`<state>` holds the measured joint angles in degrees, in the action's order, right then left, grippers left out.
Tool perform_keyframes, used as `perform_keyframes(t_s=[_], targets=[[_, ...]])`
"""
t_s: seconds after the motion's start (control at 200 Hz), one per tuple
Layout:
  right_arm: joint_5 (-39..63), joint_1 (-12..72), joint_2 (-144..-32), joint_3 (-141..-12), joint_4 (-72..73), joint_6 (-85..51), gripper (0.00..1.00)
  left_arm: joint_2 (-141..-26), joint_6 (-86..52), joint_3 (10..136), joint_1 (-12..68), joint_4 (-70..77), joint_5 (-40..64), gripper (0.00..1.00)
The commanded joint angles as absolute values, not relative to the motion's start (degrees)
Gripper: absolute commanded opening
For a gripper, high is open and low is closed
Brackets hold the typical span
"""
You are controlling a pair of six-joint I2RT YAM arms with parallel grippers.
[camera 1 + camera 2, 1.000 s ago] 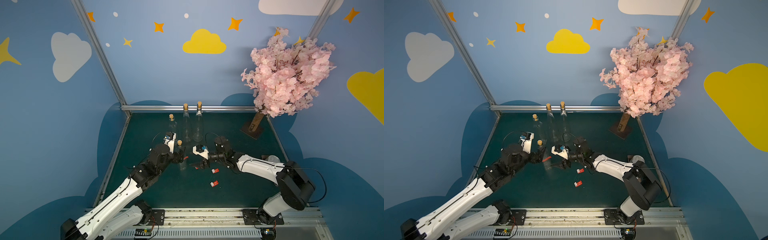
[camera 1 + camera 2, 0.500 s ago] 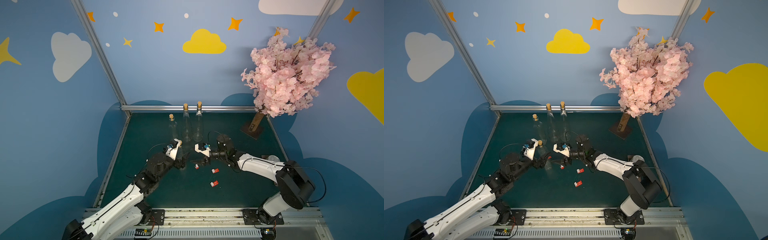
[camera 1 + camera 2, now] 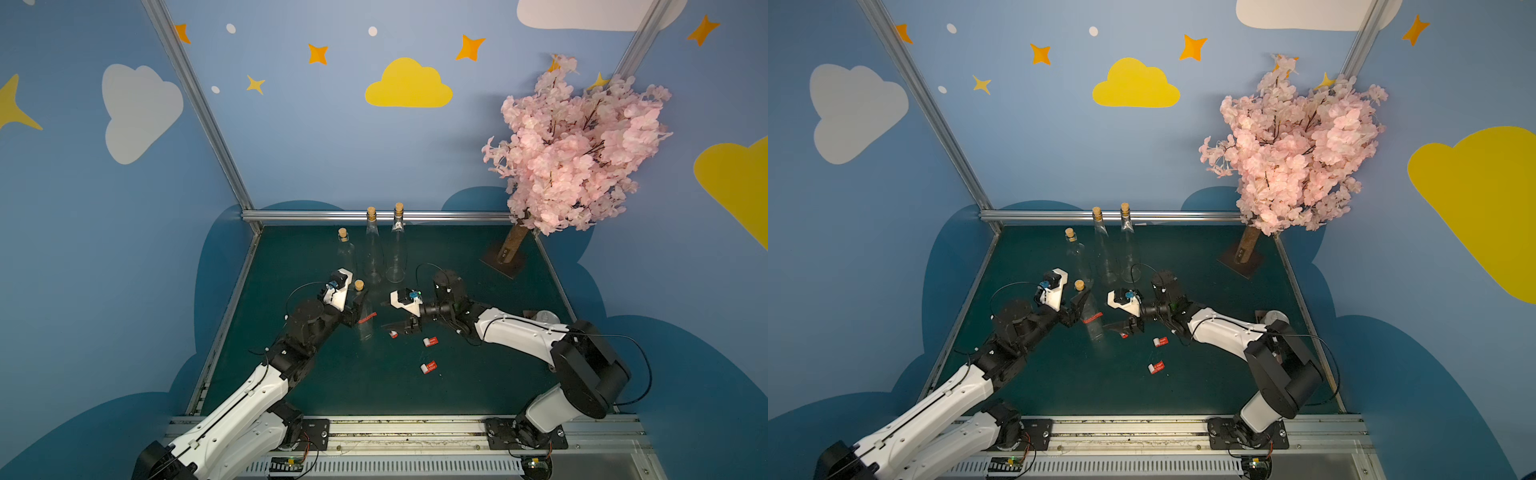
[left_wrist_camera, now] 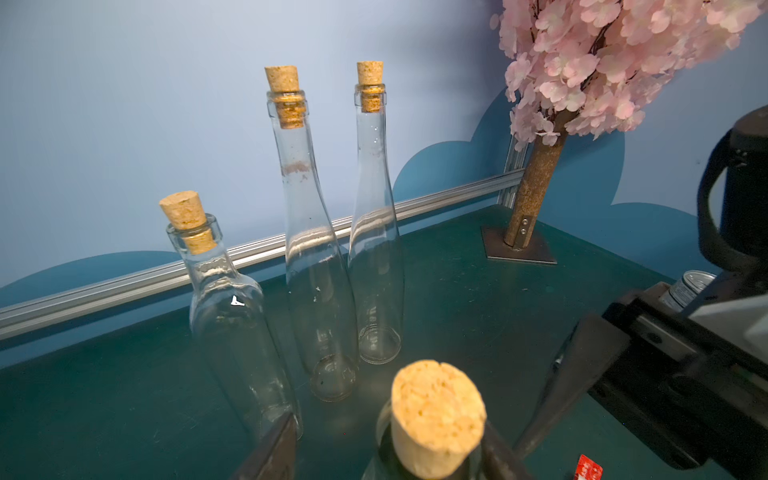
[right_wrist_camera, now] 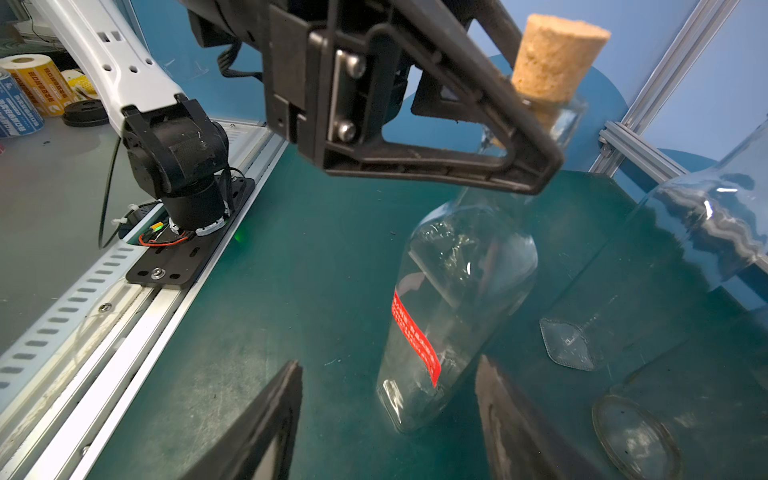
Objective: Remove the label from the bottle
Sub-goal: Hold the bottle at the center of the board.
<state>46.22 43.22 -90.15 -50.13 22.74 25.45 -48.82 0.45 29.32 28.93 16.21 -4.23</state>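
A clear glass bottle (image 3: 365,328) with a cork (image 3: 359,285) stands mid-mat in both top views (image 3: 1095,330). A red label (image 5: 415,336) runs slantwise across its body (image 5: 469,270). My left gripper (image 3: 360,303) straddles the neck just under the cork (image 4: 438,415). In the left wrist view one of its fingers (image 4: 274,453) stands clear of the glass while the other lies close beside the neck, so it is open. My right gripper (image 3: 392,328) is open, low on the mat. It faces the bottle's lower body from a short distance and touches nothing.
Three more corked clear bottles (image 3: 347,253) (image 3: 372,249) (image 3: 397,249) stand behind. Loose red-and-white label scraps (image 3: 430,341) (image 3: 429,368) (image 3: 392,333) lie on the green mat. A pink blossom tree (image 3: 573,145) on a metal base (image 3: 505,259) fills the back right. A tin (image 3: 544,316) sits by my right arm.
My left arm has shifted only a little and its jaws are still open round the bottle's neck. The right gripper has barely shifted. The bottle stays in place.
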Motion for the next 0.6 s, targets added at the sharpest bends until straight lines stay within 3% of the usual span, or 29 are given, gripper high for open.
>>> perform_keyframes(t_s=[0.0,0.345,0.596], targets=[[47.80,42.71,-90.35,-49.49,21.97,24.33,0.67,-49.72,0.62,29.24,28.21,17.86,-0.83,0.61],[48.74,42.14,-91.16,-49.39,22.34,23.16,0.66,-53.69,1.25,30.12,28.16,21.01,1.79,0.53],[49.31,41.95,-91.70,-49.57,22.33,22.82,0.66,-55.35,1.21,31.58,28.15,20.35,0.91,0.33]])
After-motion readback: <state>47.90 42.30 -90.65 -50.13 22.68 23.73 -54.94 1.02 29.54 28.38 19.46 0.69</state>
